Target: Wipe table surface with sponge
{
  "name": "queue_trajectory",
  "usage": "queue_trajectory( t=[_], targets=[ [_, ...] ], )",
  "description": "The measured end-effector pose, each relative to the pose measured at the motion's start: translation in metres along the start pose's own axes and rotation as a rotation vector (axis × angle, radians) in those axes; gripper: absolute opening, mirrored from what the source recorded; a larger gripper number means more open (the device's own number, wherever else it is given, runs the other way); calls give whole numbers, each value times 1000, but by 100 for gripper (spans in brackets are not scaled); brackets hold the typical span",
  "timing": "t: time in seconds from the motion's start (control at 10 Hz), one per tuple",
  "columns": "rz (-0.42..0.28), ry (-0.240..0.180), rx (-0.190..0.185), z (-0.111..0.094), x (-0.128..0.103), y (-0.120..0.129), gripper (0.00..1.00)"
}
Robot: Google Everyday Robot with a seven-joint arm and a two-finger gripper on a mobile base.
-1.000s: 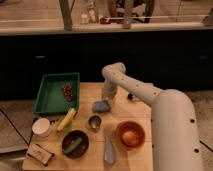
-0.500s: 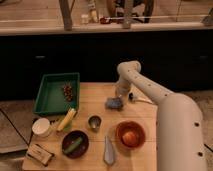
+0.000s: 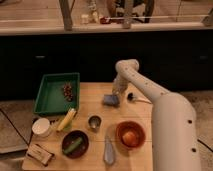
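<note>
- The white robot arm (image 3: 165, 107) is the biggest thing in view, reaching from the lower right corner up and over the right side of the table, its elbow bent above the far edge.
- The table surface (image 3: 95, 105) is a light tan wooden top with plank seams, and everything else named here stands on it or just above it.
- A green tray (image 3: 48, 97) sits at the far left corner with a dark cluster of small fruit (image 3: 67, 91) inside, near its right wall.
- An orange bowl (image 3: 130, 135) stands near the right front, holding a round orange fruit.
- A dark bowl (image 3: 75, 144) at the left front holds something green and long.
- A long narrow pale grey-blue object (image 3: 109, 150) lies near the front edge, between the two bowls.
- A yellow corn cob (image 3: 66, 120) lies tilted between the tray and the dark bowl, with a white cup (image 3: 41, 127) to its left.
- A small packet (image 3: 40, 153) rests at the front left corner.
- The sponge (image 3: 111, 100), a flat blue-grey pad, lies on the table right of centre, toward the far side.
- A small steel cup (image 3: 94, 122) stands near the middle.
- The gripper (image 3: 116, 92) hangs at the arm's end directly over the sponge and seems to touch it; I cannot tell how its fingers stand.
</note>
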Motion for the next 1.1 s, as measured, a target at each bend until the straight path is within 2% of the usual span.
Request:
queue_trajectory(
  t=[0.1, 0.3, 0.6, 0.8, 1.1],
  targets=[
    [-34, -14, 0, 6, -21, -18, 1],
    [-111, -39, -3, 13, -50, -33, 1],
    [-202, -60, -30, 18, -75, -23, 1],
    [-241, -68, -66, 19, -75, 5, 1],
    [-217, -62, -88, 10, -43, 47, 1]
  ],
)
